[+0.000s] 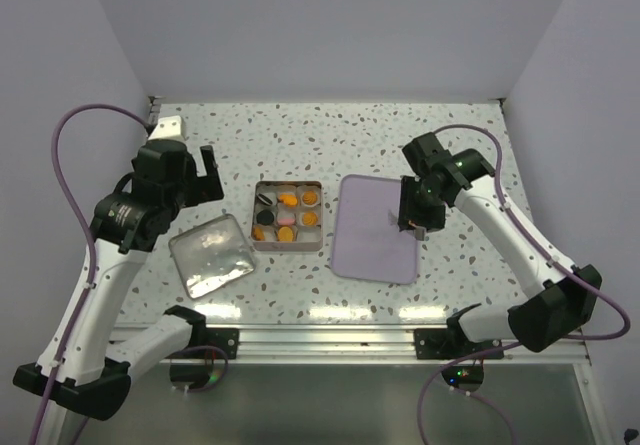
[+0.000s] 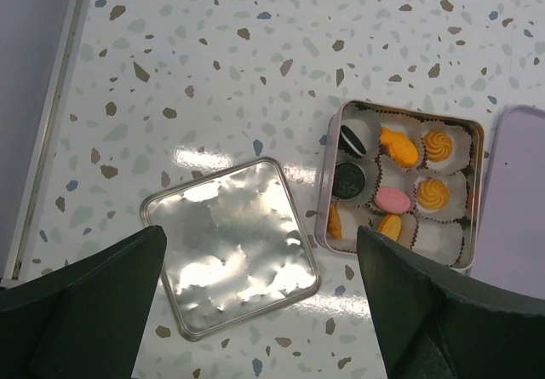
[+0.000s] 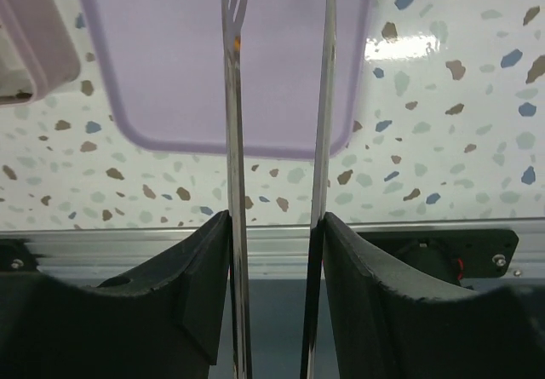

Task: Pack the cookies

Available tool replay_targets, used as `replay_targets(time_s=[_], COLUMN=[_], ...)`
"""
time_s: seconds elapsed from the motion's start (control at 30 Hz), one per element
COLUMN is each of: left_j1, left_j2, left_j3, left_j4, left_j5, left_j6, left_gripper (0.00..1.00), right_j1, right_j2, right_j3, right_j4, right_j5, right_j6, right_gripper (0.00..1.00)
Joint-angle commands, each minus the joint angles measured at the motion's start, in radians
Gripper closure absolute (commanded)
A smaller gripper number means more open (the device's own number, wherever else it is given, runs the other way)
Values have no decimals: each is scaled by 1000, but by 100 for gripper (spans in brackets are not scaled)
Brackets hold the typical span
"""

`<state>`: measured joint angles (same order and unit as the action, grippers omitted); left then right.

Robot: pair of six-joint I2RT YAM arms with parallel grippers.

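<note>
Currently the cookies [image 2: 392, 198] sit in white paper cups [image 2: 438, 238] inside the open tin [image 2: 324, 196] at mid-counter, slightly toward the left edge: mostly orange, two black, one pink. The tin lid [image 2: 230, 243] lies flat just beside the tin, on its left and nearer the near edge. A purple mat [image 1: 378, 227] lies to the tin's right. The left gripper [image 2: 260, 238] hangs over the counter's left part, fingers wide apart, holding nothing. The right gripper [image 3: 274, 221] is over the mat, clamped on metal tongs [image 3: 232, 98] whose blades are apart.
</note>
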<state>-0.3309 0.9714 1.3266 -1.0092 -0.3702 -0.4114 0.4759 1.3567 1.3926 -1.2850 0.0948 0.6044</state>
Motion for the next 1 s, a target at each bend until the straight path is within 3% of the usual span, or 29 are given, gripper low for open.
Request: replay_targets(time_s=[0.0,0.97], left_j1=[-7,-8], left_j2=[9,10], left_j3=[14,-6], left_j4=[43,52], left_j5=[13,-16], left_j6=[28,62], left_gripper=[0,0], right_j1=[-29,-115], right_j2=[-19,93], right_j3=[-43,-86], right_j4=[21,125], right_j5=[11,-38], right_j6=[-18,-54], right_gripper=[51,52])
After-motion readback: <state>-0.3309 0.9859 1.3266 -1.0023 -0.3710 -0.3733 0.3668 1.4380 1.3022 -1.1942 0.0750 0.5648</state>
